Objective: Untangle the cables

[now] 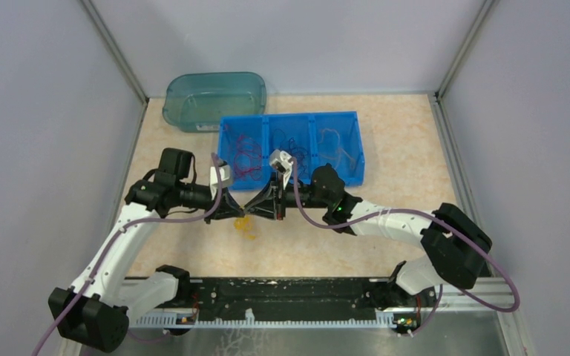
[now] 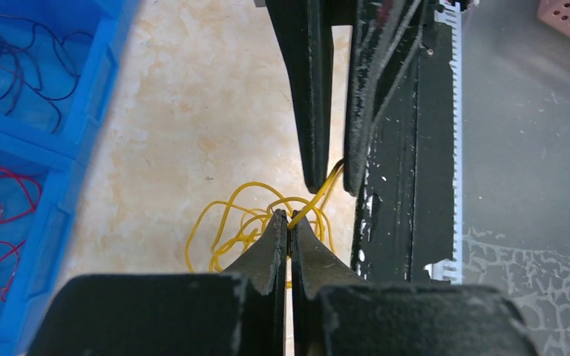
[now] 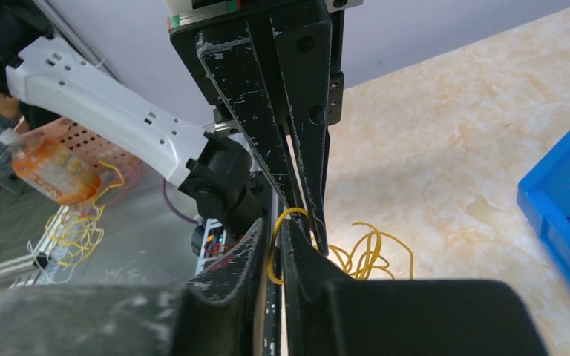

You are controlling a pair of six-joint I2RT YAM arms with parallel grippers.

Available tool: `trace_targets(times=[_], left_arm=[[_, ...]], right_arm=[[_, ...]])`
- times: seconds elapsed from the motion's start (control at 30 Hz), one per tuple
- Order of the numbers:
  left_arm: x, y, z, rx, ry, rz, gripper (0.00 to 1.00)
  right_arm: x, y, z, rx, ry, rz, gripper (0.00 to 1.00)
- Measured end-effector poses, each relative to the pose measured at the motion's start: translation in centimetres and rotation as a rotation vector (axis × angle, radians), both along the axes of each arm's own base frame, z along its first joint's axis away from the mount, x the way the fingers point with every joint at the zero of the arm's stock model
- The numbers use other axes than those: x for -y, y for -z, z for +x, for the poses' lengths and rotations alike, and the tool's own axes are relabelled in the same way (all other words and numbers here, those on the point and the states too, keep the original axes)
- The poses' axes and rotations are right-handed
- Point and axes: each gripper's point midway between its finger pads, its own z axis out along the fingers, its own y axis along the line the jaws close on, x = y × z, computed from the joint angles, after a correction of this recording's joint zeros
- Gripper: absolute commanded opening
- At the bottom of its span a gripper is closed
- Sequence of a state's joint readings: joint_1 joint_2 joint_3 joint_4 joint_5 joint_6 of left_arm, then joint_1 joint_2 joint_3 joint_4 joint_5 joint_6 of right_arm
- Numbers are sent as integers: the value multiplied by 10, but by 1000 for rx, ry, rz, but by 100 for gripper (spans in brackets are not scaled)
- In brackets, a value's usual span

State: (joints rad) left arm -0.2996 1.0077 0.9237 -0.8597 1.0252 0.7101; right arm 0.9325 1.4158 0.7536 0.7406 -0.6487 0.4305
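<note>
- yellow cables: thin, glossy wire in loose, overlapping loops. The small clump hangs above the table just in front of the blue bin, under the point where the two grippers meet. One strand rises out of it to the fingertips.
- left gripper: flat, black, tapered fingers with scuffed edges. They are clenched tip to tip on a strand of the yellow cables.
- right gripper: the same black, scratched fingers, tip to tip with the left gripper. The jaws stand a narrow slit apart, wider than the yellow loop running through them. I cannot tell whether they press on it.
- red cables: curly strands in the left compartment of the bin.
- dark purple cables: looser squiggles in the middle compartment.
- blue bin: hard, glossy plastic, rectangular, with three compartments side by side. The right compartment holds more thin wire, its colour unclear.
- teal tub: translucent with rounded corners, just behind the bin's left end.
- table: beige top with a marbled pattern.
- arm cables: thick and mauve, looping along the white arm links.
- black rail: speckled with white, at the near edge, with a toothed white strip along it. Any marks on the strip are too small to read.
- pink basket: perforated, beyond the rail, holding a clear bottle with orange contents.
</note>
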Motion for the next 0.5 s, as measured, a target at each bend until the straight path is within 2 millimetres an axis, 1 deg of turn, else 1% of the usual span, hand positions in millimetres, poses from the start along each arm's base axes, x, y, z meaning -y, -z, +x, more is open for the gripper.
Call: trace_targets(times=[0.1, 0.17, 0.27, 0.3, 0.4, 0.5], left_arm=[[1, -2, 6, 1, -27, 3, 0], [2, -7, 10, 7, -45, -2, 0], [5, -17, 17, 15, -69, -18, 0], [6, -21, 19, 18, -79, -24, 0], [9, -31, 23, 22, -105, -44, 0], [13, -40, 24, 6, -121, -62, 0]], right_arm=[[-1, -1, 6, -2, 34, 5, 30], [0, 1, 10, 1, 62, 12, 36], [6, 11, 16, -6, 122, 13, 53], [10, 15, 18, -7, 152, 14, 56], [22, 25, 23, -6, 232, 19, 61], [28, 27, 26, 23, 290, 31, 62]])
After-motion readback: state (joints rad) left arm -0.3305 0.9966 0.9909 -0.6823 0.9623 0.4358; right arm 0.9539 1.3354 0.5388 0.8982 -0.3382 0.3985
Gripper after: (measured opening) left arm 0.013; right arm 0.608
